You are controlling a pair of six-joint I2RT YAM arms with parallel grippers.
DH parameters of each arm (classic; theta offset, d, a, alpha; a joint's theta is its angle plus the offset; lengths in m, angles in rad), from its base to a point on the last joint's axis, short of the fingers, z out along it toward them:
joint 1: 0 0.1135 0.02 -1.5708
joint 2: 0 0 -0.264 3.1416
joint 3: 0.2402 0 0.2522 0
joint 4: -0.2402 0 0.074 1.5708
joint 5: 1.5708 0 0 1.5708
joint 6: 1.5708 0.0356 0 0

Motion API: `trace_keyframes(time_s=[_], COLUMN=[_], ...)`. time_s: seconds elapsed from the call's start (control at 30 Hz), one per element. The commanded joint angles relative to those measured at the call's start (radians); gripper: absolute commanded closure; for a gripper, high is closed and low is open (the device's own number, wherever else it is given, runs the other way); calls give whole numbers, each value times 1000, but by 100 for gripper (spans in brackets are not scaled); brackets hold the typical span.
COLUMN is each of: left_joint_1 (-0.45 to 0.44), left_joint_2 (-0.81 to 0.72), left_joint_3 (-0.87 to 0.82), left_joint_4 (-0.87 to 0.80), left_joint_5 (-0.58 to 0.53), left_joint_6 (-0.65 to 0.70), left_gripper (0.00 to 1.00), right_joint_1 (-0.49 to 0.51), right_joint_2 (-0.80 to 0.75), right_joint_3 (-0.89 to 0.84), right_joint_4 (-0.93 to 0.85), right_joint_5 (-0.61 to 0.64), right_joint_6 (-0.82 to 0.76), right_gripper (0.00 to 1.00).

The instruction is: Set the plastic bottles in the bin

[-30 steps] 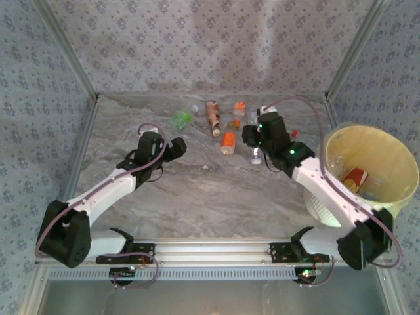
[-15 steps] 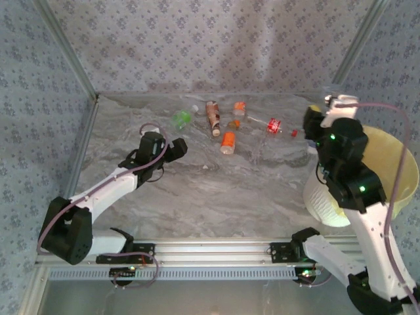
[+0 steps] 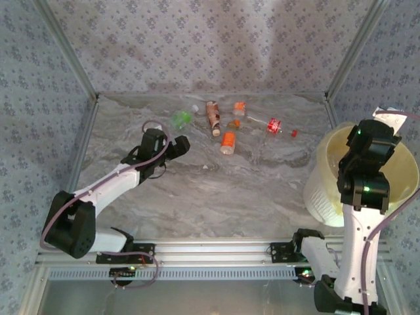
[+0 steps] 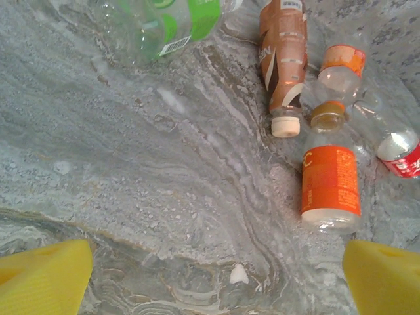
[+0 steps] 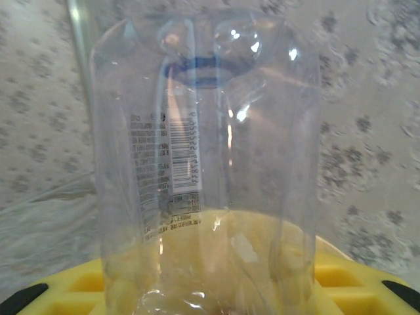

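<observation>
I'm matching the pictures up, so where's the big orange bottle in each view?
Top external: big orange bottle mid-table, at the cluster's near edge.
Left wrist: big orange bottle at lower right, lying flat.
Shared landmark: brown bottle, up-left of it in both.

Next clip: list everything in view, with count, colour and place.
green-label bottle: one, clear and green, lying at the table's back
brown bottle: one, brown, right of it
orange-label bottle: one, clear and orange, nearest of the group
orange-banded bottle: one, clear, behind that
red-label bottle: one, clear and red, rightmost
clear bottle: one, in the right hand
bin: one, white, yellow liner, right
table: one, grey marbled
left hand: yellow-fingered, open
right hand: gripping, over bin
</observation>
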Motion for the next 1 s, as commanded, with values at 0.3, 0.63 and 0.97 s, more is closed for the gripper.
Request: trace_keyframes(time_s=[0.3, 0.63, 0.97], left_joint_1=[5, 5, 11], left_joint_2=[5, 48, 64], left_joint_3=[45, 110, 169], left_joint_4=[-1, -32, -120], left_joint_5=[14, 44, 11], left_joint_6=[-3, 29, 128], left_gripper=[2, 2, 2], right_joint_1=[-179, -290, -218], right_joint_2=[-18, -53, -141], right_joint_3=[-174, -213, -159], right_joint_4=[57, 12, 17], right_joint_5=[176, 183, -348], right_joint_6=[-7, 97, 137], right_gripper=[48, 17, 0])
